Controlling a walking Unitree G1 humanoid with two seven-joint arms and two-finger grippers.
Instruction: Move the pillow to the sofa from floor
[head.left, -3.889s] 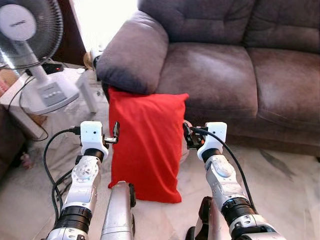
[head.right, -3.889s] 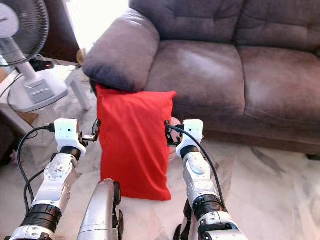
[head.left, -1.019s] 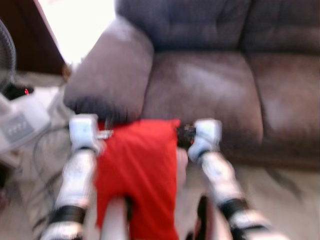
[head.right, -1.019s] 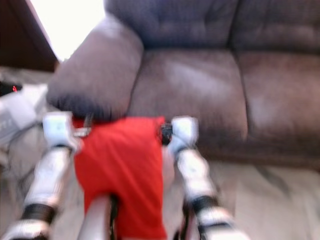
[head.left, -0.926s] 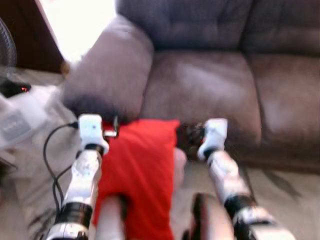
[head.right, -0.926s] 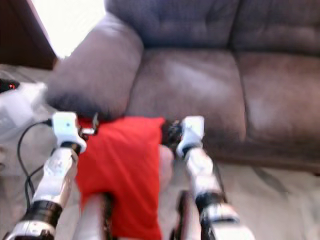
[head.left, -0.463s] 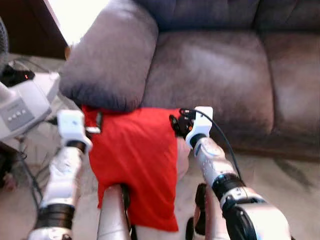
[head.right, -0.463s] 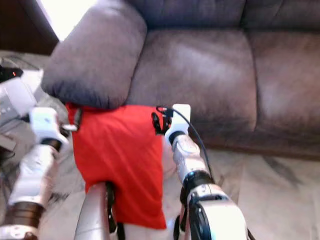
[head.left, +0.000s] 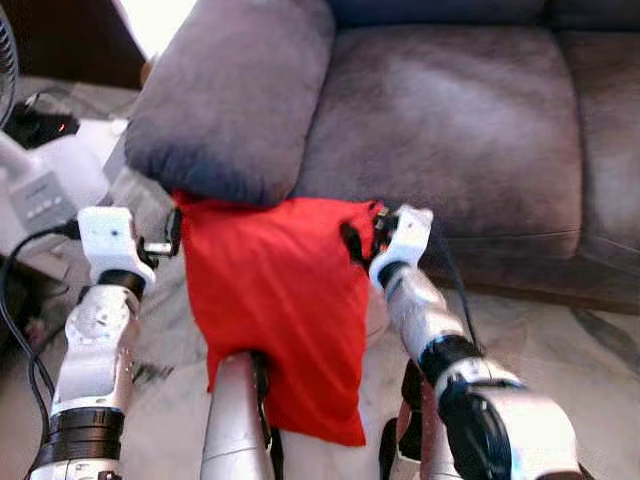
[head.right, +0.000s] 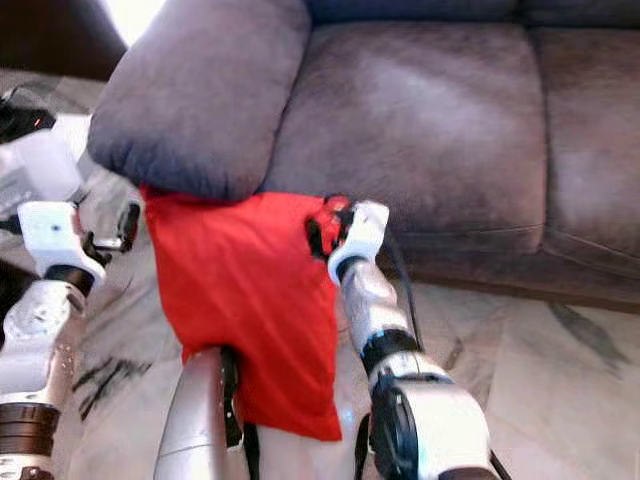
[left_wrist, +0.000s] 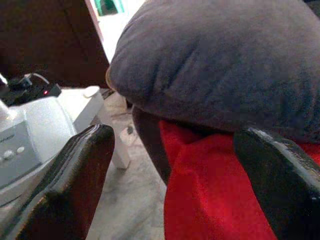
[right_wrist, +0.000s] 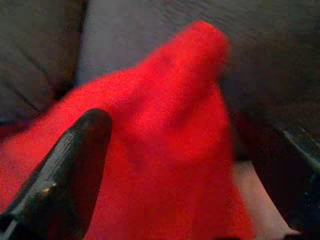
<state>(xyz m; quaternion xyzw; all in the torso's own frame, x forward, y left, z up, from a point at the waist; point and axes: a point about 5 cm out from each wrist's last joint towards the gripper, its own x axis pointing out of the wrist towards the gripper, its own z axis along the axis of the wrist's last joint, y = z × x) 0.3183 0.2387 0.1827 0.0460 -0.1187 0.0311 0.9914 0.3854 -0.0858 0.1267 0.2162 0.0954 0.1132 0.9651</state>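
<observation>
The red pillow (head.left: 275, 300) is a plain, soft rectangle of wrinkled cloth standing on end on the marble floor (head.left: 560, 330), its top edge tucked under the grey-brown sofa's (head.left: 450, 110) padded armrest (head.left: 235, 95); no label or writing can be read on it. The left hand (head.left: 172, 232) sits just beside the pillow's upper left corner, its two black fingers (left_wrist: 75, 185) spread wide with nothing between them but the pillow's edge ahead. The right hand (head.left: 365, 232) is at the upper right corner, fingers (right_wrist: 65, 170) apart on either side of the red fabric, seemingly touching it, though blur hides the contact. A white fan base (head.left: 45, 185) stands to the left.
</observation>
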